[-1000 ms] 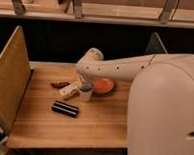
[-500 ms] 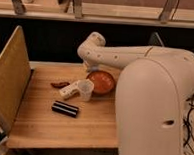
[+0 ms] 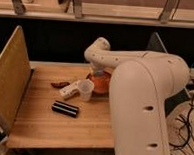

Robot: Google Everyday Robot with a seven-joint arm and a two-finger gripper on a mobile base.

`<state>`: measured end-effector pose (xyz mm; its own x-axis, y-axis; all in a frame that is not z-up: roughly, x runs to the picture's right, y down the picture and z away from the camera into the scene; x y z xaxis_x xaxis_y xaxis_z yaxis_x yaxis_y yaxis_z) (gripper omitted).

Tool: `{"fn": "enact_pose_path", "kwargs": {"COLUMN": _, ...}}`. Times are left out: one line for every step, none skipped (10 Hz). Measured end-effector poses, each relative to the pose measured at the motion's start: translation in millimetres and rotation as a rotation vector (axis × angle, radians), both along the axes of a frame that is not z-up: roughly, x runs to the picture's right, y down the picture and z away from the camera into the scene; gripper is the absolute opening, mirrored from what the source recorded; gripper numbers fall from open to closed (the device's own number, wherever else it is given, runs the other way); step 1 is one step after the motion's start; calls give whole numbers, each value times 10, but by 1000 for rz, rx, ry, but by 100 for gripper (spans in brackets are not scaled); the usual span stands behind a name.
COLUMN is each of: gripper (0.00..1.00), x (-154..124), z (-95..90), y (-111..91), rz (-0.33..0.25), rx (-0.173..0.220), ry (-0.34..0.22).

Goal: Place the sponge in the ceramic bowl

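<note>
Scene: wooden table [image 3: 42, 126] seen from above and in front. The robot's white arm [image 3: 139, 90] fills the right side and reaches back-left over the table.

Gripper [image 3: 97, 73]: hangs below the bent wrist, over the back-left part of the ceramic bowl [image 3: 103, 83]. The wrist housing hides most of it. Its jaws are closed on the sponge; whether they touch the bowl cannot be told.

Ceramic bowl: shallow, orange-red and glossy. It sits right of the table's centre, with its right side hidden behind the arm. Its inside is only partly in view.

Sponge [image 3: 69, 90]: held in the gripper, over the bowl. A separate off-white pad with rounded corners lies flat on the table left of the bowl, tilted, with its right end touching the cup [image 3: 86, 89].

Cup: whitish and translucent, upright, between the off-white pad and the bowl, just beside the bowl's left rim.

Other items:
- 1 small reddish-brown piece [image 3: 60, 84], just behind and left of the off-white pad; what it is cannot be told.
- 1 black flat block [image 3: 65, 109], in front of the off-white pad, nearer the front edge and well apart from the bowl.
- 1 tall yellowish woven panel [image 3: 9, 81], standing along the table's left edge.
- Dark cables [image 3: 187, 133] on the floor at the far right.
</note>
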<state>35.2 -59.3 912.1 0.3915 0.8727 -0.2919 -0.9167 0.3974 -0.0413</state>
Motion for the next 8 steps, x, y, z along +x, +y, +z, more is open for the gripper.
{"fn": "enact_pose_path", "kwargs": {"gripper": 0, "x": 317, "z": 79, "y": 62, "rz": 29, "rx": -18, "ry": 54}}
{"fn": "enact_pose_path", "kwargs": {"gripper": 0, "x": 528, "z": 104, "y": 96, "rz": 46, "rx": -27, "ry": 87}}
{"fn": "enact_pose_path", "kwargs": {"gripper": 1, "x": 509, "z": 99, "y": 80, "rz": 48, "rx": -25, "ry": 84}}
{"fn": "enact_pose_path", "kwargs": {"gripper": 5, "x": 487, "z": 105, "y": 86, "rz": 45, "rx": -26, "ry": 82}}
{"fn": "enact_pose_path", "kwargs": {"gripper": 5, "x": 467, "z": 105, "y": 80, "rz": 45, "rx": -24, "ry": 79}}
{"fn": "enact_pose_path", "kwargs": {"gripper": 1, "x": 501, "z": 103, "y": 87, "rz": 47, "rx": -26, "ry": 83}}
{"fn": "enact_pose_path", "kwargs": {"gripper": 1, "x": 497, "z": 103, "y": 84, "rz": 46, "rx": -25, "ry": 83}}
{"fn": "enact_pose_path", "kwargs": {"gripper": 3, "x": 484, "z": 103, "y": 85, "rz": 45, "rx": -25, "ry": 82}}
